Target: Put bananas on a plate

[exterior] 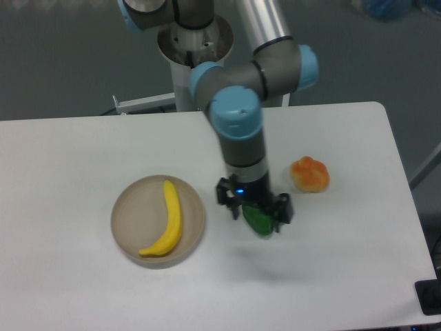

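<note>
The yellow banana (169, 221) lies curved inside the round beige plate (125, 207) at the left middle of the table. My slightly tilted gripper (255, 209) points down to the right of the plate, well apart from the banana. A dark green object (260, 221) shows directly under the gripper, partly hidden by it. The fingers are visible beneath the gripper body, and they are open, not closed on the green object.
An orange fruit-like object (310, 174) sits on the white table (83, 152) to the right of the gripper. The arm's base (195, 41) stands at the table's far edge. The table's right edge is near the orange object.
</note>
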You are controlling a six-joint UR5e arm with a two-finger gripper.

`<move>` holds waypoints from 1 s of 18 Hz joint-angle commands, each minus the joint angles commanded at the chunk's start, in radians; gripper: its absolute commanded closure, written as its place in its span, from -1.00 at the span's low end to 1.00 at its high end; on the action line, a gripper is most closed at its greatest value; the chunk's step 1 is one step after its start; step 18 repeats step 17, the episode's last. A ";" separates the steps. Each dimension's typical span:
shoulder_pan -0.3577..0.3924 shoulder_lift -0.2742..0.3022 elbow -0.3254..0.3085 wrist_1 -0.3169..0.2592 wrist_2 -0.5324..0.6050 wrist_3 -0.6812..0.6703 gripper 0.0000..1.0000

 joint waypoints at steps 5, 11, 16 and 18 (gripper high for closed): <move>0.065 -0.026 0.061 0.003 0.038 0.169 -1.00; 0.068 -0.057 0.101 0.011 0.040 0.182 -1.00; 0.080 -0.069 0.115 0.015 0.040 0.209 -1.00; 0.086 -0.072 0.117 0.015 0.040 0.215 -1.00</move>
